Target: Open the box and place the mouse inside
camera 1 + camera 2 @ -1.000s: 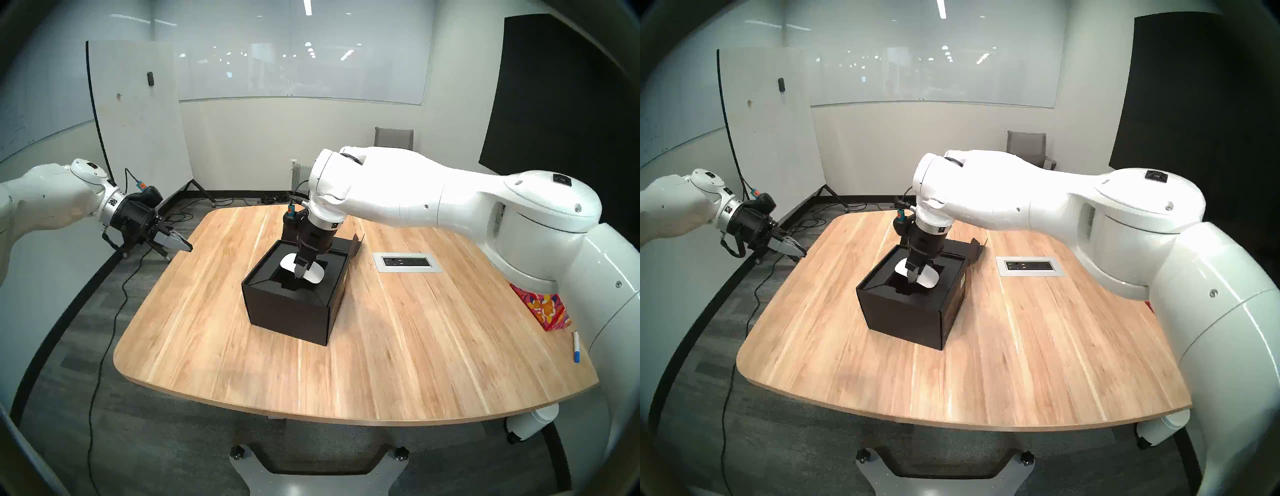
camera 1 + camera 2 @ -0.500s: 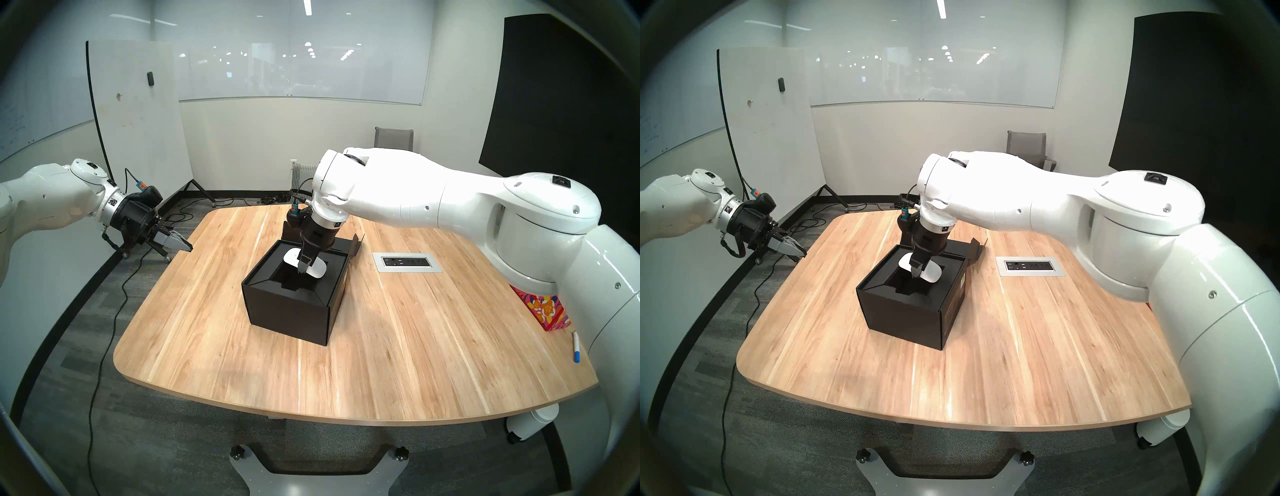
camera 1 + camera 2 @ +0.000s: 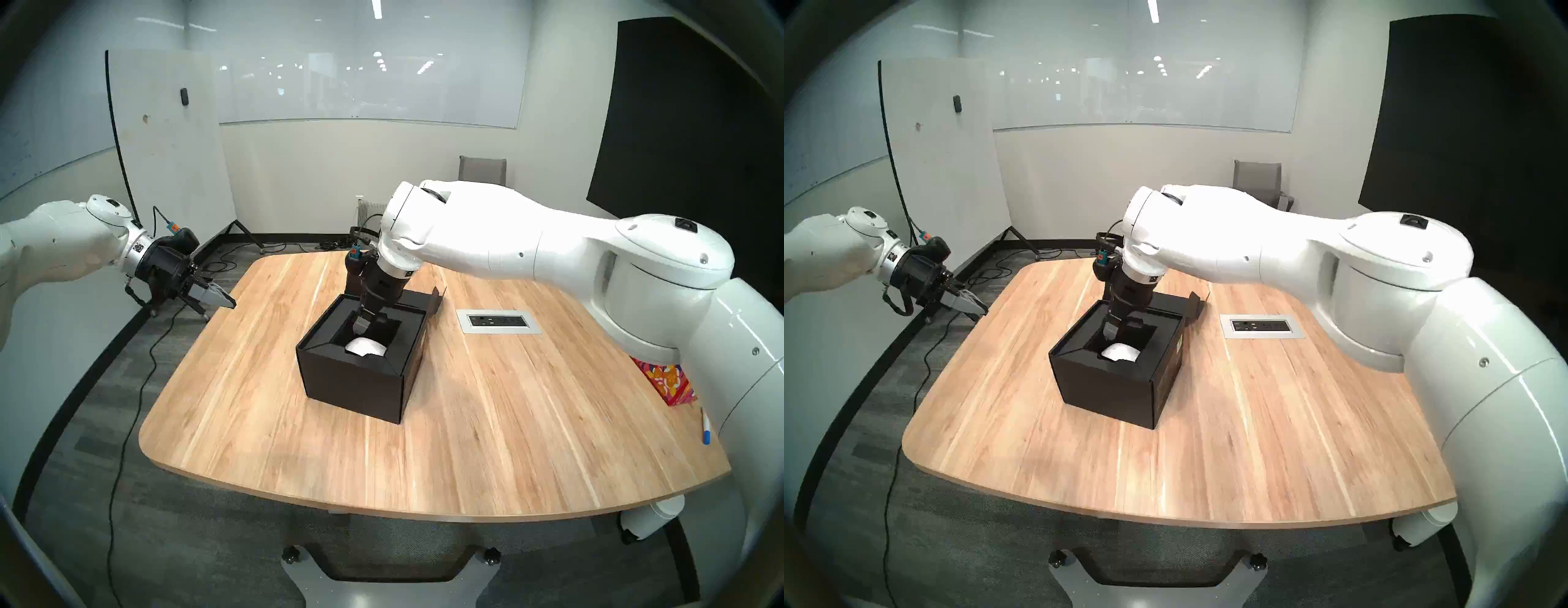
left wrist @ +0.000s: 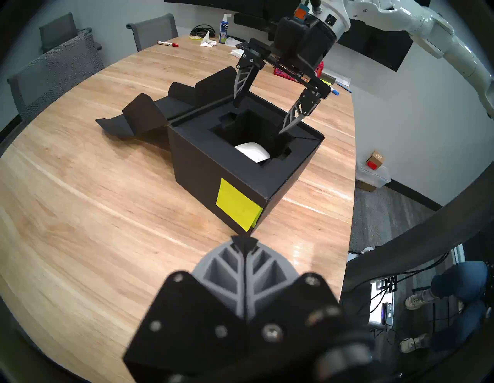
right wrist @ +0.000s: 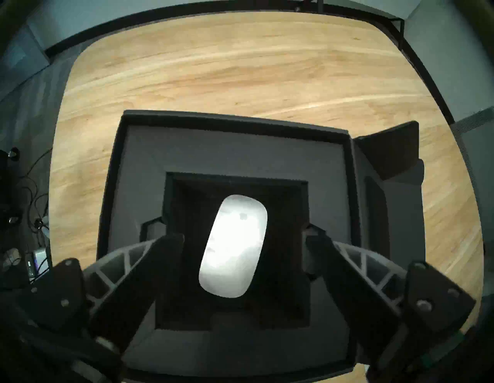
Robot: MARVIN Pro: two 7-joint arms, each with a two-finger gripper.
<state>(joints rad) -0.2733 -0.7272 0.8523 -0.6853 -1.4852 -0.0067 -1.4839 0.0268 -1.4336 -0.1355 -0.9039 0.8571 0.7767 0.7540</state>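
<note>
Mouse point(image 5: 233, 246) — glossy white shell, light, rigid, likely slippery; best pinched across its long flanks | lies free in recessed well of open black box point(image 4: 240, 171) | right gripper point(image 4: 263, 117) at its 12 o'clock, spread apart, empty | left gripper point(image 4: 244, 242) pressed together — clear of box

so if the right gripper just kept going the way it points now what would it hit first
Most likely the mouse. The right gripper hangs open, pointing down into the box, and the mouse lies in the recess between and below its fingers. Depth is unclear, so one fingertip might meet the black insert first.
</note>
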